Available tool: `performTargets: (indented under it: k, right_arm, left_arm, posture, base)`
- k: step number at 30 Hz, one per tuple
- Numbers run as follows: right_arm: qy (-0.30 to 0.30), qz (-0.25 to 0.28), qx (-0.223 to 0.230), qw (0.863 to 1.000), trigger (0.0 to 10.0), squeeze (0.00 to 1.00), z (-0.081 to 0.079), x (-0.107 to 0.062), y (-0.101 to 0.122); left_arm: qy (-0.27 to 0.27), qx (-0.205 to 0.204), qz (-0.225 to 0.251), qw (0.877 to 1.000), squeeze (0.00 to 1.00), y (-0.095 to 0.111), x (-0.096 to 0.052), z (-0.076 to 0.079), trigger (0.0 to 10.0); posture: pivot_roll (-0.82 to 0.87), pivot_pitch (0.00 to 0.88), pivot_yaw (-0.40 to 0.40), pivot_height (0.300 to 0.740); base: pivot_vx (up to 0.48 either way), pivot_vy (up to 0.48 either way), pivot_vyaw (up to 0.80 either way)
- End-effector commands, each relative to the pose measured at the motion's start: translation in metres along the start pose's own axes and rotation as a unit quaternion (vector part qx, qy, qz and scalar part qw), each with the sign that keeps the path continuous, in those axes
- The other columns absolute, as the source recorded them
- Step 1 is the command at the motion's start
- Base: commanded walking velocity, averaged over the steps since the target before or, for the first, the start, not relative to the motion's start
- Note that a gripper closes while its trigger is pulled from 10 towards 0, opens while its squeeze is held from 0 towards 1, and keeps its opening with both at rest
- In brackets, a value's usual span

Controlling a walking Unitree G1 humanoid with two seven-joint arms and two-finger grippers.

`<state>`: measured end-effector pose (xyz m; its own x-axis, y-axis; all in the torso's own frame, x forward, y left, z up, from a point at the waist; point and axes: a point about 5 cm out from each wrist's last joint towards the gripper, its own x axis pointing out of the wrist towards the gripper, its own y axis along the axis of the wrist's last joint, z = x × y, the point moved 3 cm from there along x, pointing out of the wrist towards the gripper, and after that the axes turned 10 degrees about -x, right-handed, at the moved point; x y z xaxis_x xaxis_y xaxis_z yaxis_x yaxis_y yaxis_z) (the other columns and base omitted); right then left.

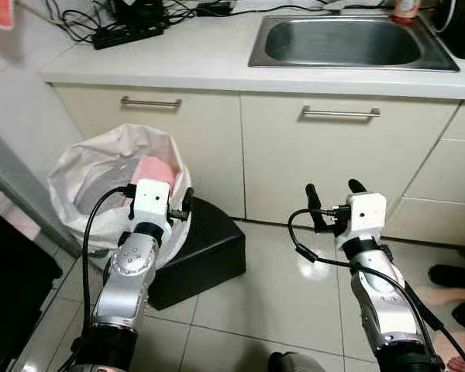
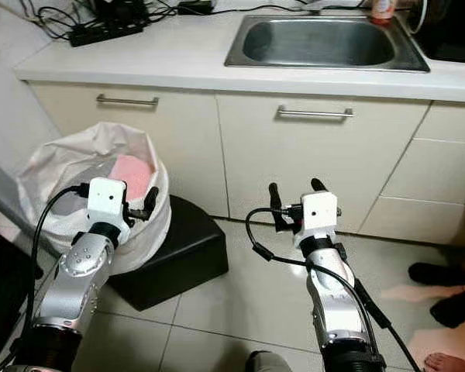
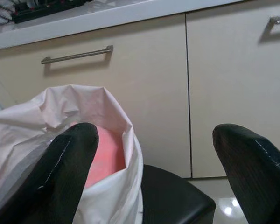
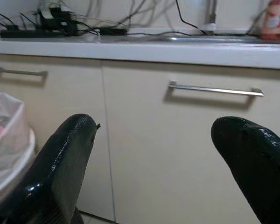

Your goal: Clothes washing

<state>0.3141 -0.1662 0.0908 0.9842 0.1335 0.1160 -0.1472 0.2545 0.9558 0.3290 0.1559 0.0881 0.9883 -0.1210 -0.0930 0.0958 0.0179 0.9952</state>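
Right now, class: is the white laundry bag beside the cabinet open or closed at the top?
Open. The white laundry bag has its rim spread wide, and a pink garment shows inside.

pink garment inside white bag

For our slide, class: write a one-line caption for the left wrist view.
Open left gripper faces a white laundry bag holding a pink garment, beside a black stool, before beige cabinets.

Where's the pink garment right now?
The pink garment lies inside the white bag on the floor at the robot's left, beside the black stool, just ahead of the open left gripper.
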Motion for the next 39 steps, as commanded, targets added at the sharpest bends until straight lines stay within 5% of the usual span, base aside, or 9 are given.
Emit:
performTargets:
  k: [1, 9, 24, 39]
  right_arm:
    - [0.007, -0.003, -0.004, 1.000, 10.0, 0.00, -0.002, 0.002, 0.001]
    - [0.018, -0.011, -0.006, 1.000, 10.0, 0.00, -0.005, 0.003, -0.001]
    - [0.016, -0.008, 0.010, 1.000, 10.0, 0.00, -0.001, 0.002, 0.000]
    - [0.016, -0.016, 0.011, 1.000, 10.0, 0.00, -0.003, 0.000, -0.004]
  left_arm:
    - [-0.016, 0.017, 0.006, 1.000, 0.00, 0.002, -0.001, 0.000, 10.0]
    - [-0.050, 0.002, 0.023, 0.998, 0.00, 0.006, -0.004, 0.011, 10.0]
    - [-0.084, -0.002, 0.002, 0.996, 0.00, -0.003, -0.007, 0.020, 10.0]
    - [-0.114, 0.030, 0.002, 0.993, 0.00, -0.003, -0.010, 0.025, 10.0]
  posture:
    - [-0.16, 0.000, 0.064, 0.740]
    - [-0.16, 0.000, 0.061, 0.740]
    - [-0.16, 0.000, 0.059, 0.740]
    - [-0.16, 0.000, 0.066, 0.740]
  base:
    - [0.000, 0.000, 0.00]
    - [0.000, 0.000, 0.00]
    - [0.000, 0.000, -0.66]
    - [0.000, 0.352, -0.69]
